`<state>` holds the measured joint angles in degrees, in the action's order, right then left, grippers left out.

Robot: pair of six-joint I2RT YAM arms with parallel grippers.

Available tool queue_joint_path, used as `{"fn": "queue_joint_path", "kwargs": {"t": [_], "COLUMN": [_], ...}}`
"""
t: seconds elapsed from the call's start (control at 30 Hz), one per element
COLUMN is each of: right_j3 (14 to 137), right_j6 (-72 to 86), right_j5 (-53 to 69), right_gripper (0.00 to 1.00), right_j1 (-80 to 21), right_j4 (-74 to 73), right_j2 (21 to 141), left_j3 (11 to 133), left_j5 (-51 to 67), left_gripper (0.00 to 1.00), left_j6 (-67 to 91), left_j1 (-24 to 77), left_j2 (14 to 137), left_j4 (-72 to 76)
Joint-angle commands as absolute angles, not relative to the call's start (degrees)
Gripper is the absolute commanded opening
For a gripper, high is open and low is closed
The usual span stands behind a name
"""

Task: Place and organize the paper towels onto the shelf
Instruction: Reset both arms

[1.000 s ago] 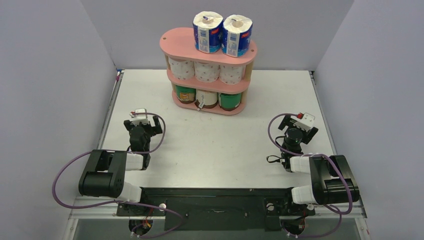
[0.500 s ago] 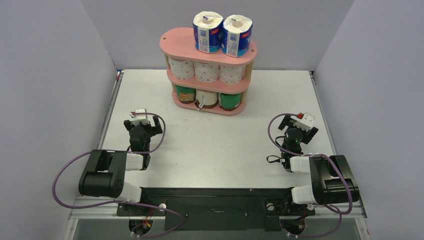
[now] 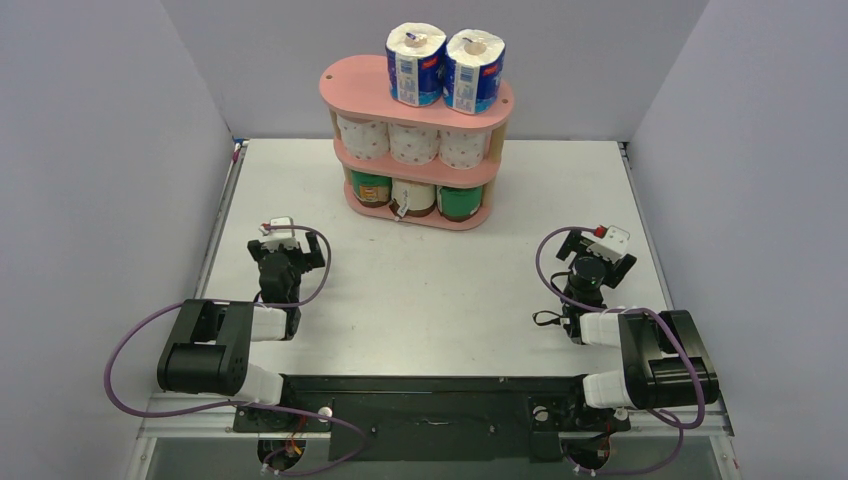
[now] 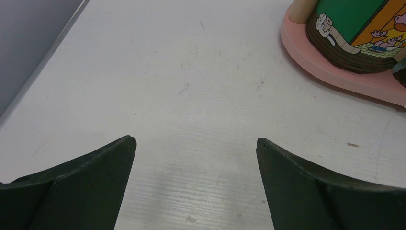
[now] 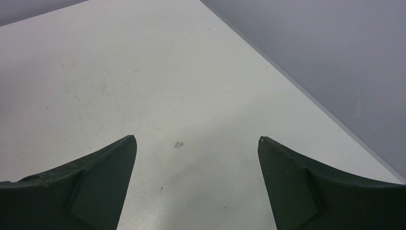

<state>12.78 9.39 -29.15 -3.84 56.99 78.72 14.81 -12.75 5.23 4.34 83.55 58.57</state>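
Table [image 3: 430, 280]; shelf [image 3: 350, 85] holds 8 paper towels [image 3: 415, 143], far from left gripper [image 4: 195, 141], right gripper [image 5: 197, 139]; both spread, empty

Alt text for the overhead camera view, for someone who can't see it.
A pink three-tier shelf on a white table holds two blue-and-white rolls on top, three pink-dotted white rolls in the middle and three green or beige rolls below. The left arm and right arm sit folded at the near edge.

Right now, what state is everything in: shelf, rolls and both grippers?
Pink three-tier shelf with wooden posts: upright, every tier loaded.
Two blue-and-white wrapped rolls: upright on top tier.
Three white pink-dotted rolls: middle tier.
Three colour-wrapped rolls: bottom tier.
Left gripper: open, empty.
Right gripper: open, empty.
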Motion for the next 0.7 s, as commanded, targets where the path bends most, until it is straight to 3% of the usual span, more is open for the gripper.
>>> {"fn": "queue_joint_path", "kwargs": {"t": [0.0, 0.67], "right_j3": [13.8, 13.72], "right_j6": [9.14, 9.14], "right_j5": [-28.47, -28.48], "right_gripper": [0.93, 0.93], "right_j1": [-3.95, -3.96], "right_j4": [60.69, 60.65], "right_j2": [78.29, 78.26], "left_j3": [15.02, 15.34], "left_j5": [-11.78, -11.13], "left_gripper": [0.96, 0.96], "left_j6": [4.81, 4.92], "left_j1": [3.95, 3.64], "left_j2": [83.99, 84.19], "left_j4": [61.83, 61.35]}}
